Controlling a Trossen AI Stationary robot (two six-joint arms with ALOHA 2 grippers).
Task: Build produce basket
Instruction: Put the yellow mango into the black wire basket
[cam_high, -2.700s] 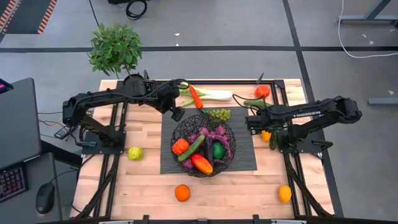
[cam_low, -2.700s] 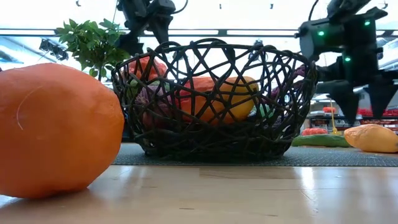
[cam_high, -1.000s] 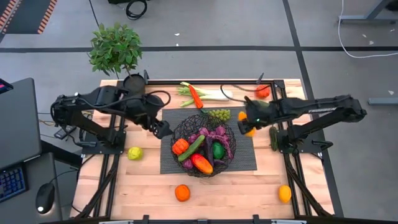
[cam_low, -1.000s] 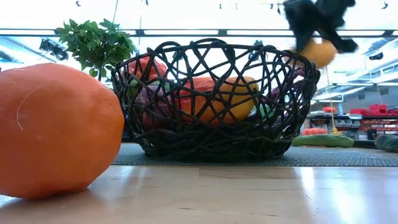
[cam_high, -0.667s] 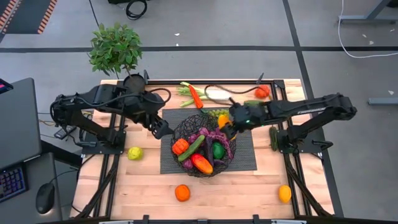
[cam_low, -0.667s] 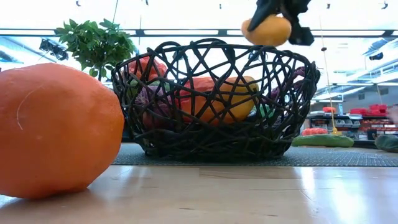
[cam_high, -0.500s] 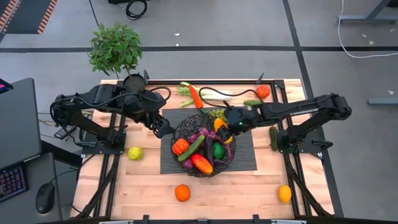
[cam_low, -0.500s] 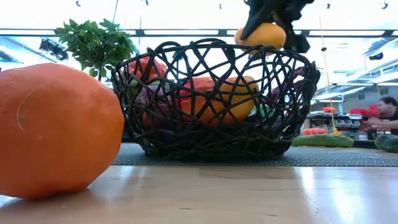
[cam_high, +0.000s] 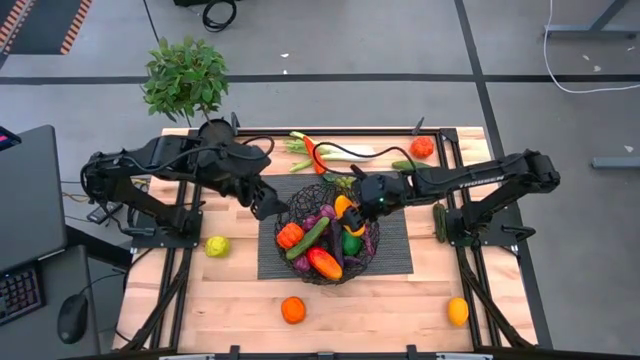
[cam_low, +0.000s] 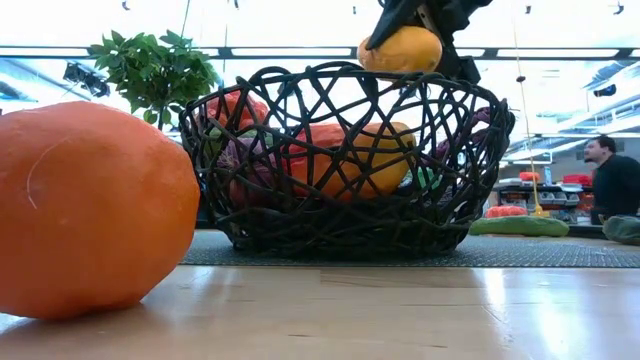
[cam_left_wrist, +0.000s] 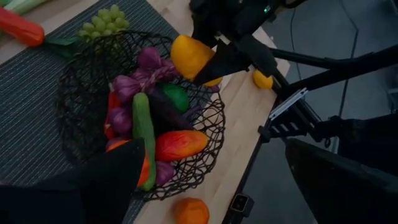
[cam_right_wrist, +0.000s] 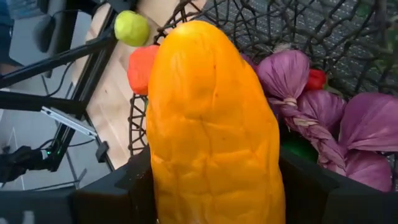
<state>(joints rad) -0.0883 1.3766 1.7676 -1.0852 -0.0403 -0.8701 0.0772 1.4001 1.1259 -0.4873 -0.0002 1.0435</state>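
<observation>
High view: the right gripper (cam_high: 347, 206) hangs over the basket (cam_high: 296, 203), jaws clamped on a yellow-orange pepper (cam_high: 343, 207) that sits between its fingers, above the basket's far right part. From table height, the pepper (cam_low: 401, 48) is clear of the basket rim (cam_low: 340, 72), held just above it. The right wrist view shows the pepper (cam_right_wrist: 211, 130) filling the space between the two dark fingers (cam_right_wrist: 118, 193), with purple onions (cam_right_wrist: 292, 74) lying in the basket directly beneath.

Already in the basket are a cucumber (cam_high: 309, 237), a red-orange pepper (cam_high: 324, 262), an orange tomato-like piece (cam_high: 289, 236), a green pepper (cam_high: 350, 241) and purple eggplants (cam_high: 325, 216).

The left gripper (cam_high: 268, 208) waits just beside the basket's left rim; its fingers stand apart, as the left wrist view shows, with nothing between them.

The basket rests on a dark slatted mat (cam_high: 395, 245). Behind the basket lie green grapes (cam_left_wrist: 107, 18), a carrot (cam_high: 314, 152) and a leek (cam_high: 345, 152); farther right of these are a tomato (cam_high: 422, 147) and a small cucumber (cam_high: 405, 165). Left of the basket, off the mat, sits a lime (cam_high: 217, 245). In front of the basket is an orange (cam_high: 292, 309), and well to its right a lemon (cam_high: 458, 311). A dark cucumber (cam_high: 439, 222) lies by the right arm's base. A potted plant (cam_high: 186, 80) stands at the table's far left corner. A person (cam_low: 612, 180) shows in the room beyond.
</observation>
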